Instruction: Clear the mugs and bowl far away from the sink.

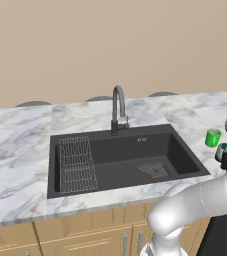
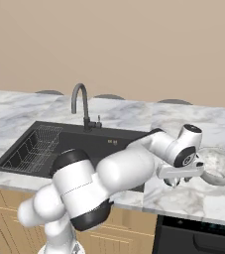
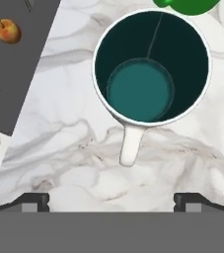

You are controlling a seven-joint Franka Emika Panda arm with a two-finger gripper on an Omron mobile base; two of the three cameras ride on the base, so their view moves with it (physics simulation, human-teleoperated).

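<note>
Seen from straight above in the hand view, the dark teal mug point(image 3: 150, 74) stands upright on the marble counter, its pale handle point(image 3: 130, 146) pointing toward my fingers. My gripper point(image 3: 113, 202) hovers over it, open, fingertips point(image 3: 34, 200) wide apart and holding nothing. The bright green mug point(image 3: 187, 5) stands just beyond the teal one, also visible as the green mug point(image 1: 212, 138) right of the sink point(image 1: 110, 145). The teal mug point(image 1: 220, 151) peeks out beside my hand. The speckled bowl point(image 2: 220, 166) sits right of my gripper point(image 2: 176, 182).
The black basin holds a wire rack point(image 1: 77, 165), a drain strainer point(image 1: 154, 170) and a small orange-red fruit point(image 3: 8, 30). The curved faucet point(image 1: 118, 107) rises behind it. A dark stove front point(image 2: 198, 238) lies below the counter at the right.
</note>
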